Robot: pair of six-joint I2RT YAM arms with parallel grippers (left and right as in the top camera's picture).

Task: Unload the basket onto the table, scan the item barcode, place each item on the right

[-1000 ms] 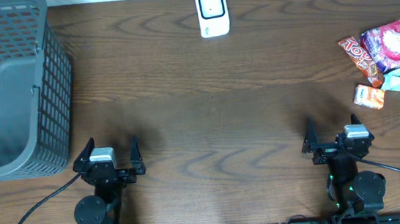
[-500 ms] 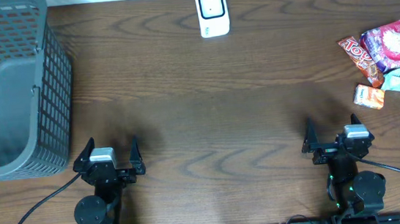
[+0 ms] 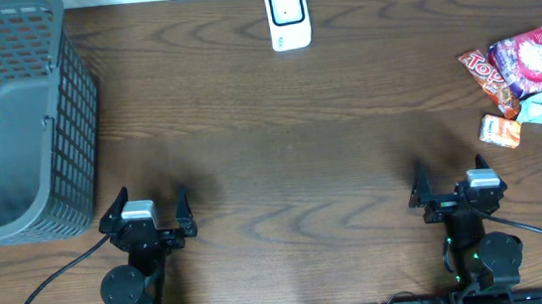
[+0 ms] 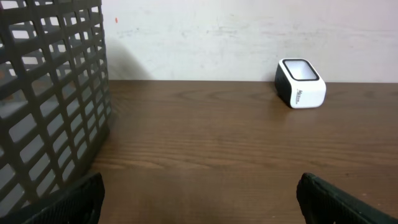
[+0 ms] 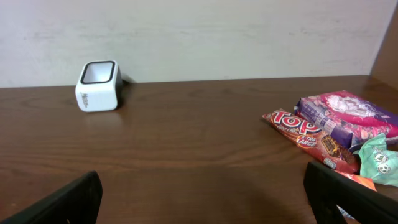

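Black left gripper (image 3: 151, 196), right gripper (image 3: 448, 168), black cables (image 3: 63, 268).

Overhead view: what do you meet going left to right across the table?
Dark grey plastic lattice basket → left gripper → white box-shaped barcode scanner → right gripper → cluster of colourful snack packets.

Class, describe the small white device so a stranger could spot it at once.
Start at the brown wooden table and follow its far edge to the middle. The white scanner stands there alone, a rounded box with a dark-framed window, unlike the grey basket and colourful snack packets.
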